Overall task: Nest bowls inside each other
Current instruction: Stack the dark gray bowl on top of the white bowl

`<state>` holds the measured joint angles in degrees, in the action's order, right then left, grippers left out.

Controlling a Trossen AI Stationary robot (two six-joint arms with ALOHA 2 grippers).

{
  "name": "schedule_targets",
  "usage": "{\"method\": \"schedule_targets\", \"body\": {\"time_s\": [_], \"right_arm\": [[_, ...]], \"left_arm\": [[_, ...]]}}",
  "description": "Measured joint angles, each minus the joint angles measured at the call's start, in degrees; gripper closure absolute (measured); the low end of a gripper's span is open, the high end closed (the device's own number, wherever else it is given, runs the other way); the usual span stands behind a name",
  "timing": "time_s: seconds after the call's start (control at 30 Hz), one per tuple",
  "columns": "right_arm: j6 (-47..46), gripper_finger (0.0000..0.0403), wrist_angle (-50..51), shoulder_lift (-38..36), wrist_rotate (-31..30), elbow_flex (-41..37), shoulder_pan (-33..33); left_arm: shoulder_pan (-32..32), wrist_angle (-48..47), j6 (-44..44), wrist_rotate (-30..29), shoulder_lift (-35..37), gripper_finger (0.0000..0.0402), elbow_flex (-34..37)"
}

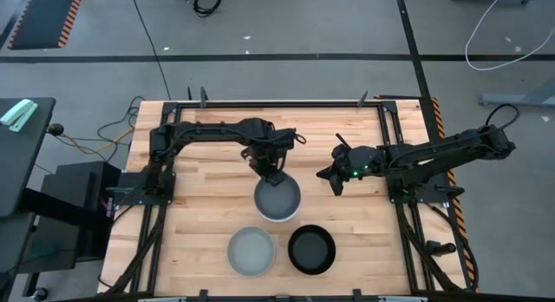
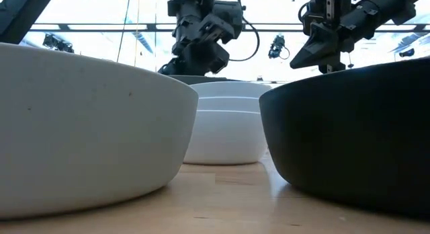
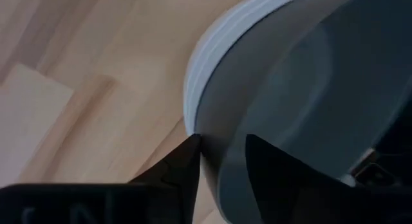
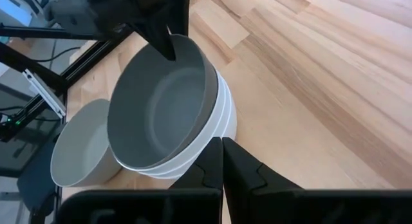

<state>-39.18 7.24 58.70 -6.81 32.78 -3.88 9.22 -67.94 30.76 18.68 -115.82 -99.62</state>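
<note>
Left gripper is reaching down, fingers apart astride the grey bowl's rim atop the white stack. Right gripper, pinched together, is hovering beside that stack.

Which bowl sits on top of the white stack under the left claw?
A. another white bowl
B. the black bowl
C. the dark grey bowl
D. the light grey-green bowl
C: the dark grey bowl sits nested on the white bowls, while the black bowl and light grey-green bowl stand apart on the table, nearer its front edge.
</note>
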Motion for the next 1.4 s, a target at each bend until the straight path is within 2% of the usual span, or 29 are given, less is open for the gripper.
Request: {"method": "schedule_targets", "body": {"time_s": [0.27, 0.5, 0.77, 1.07, 1.4], "right_arm": [[0.38, 0.0396, 0.03, 0.0, 0.01, 0.0, 0.0], [0.38, 0.0396, 0.03, 0.0, -0.02, 0.01, -0.29], [1.14, 0.0396, 0.03, 0.0, 0.01, 0.0, -1.56], [1.49, 0.0396, 0.01, 0.0, 0.01, 0.01, -1.51], [1.27, 0.0396, 0.4, 0.0, 0.01, 0.01, -2.25]], "left_arm": [[1.24, -2.21, -1.52, -0.3, -0.01, 0.0235, -6.8], [3.08, -5.16, -1.77, -4.02, 0.04, 0.0239, -11.0], [1.23, -4.98, -1.51, -1.53, -0.68, 0.0285, -10.97], [-0.12, -4.44, -1.51, -1.44, -1.34, 0.0339, -11.07], [0.11, -4.37, -1.95, -1.96, -3.92, 0.0375, -10.96]]}}
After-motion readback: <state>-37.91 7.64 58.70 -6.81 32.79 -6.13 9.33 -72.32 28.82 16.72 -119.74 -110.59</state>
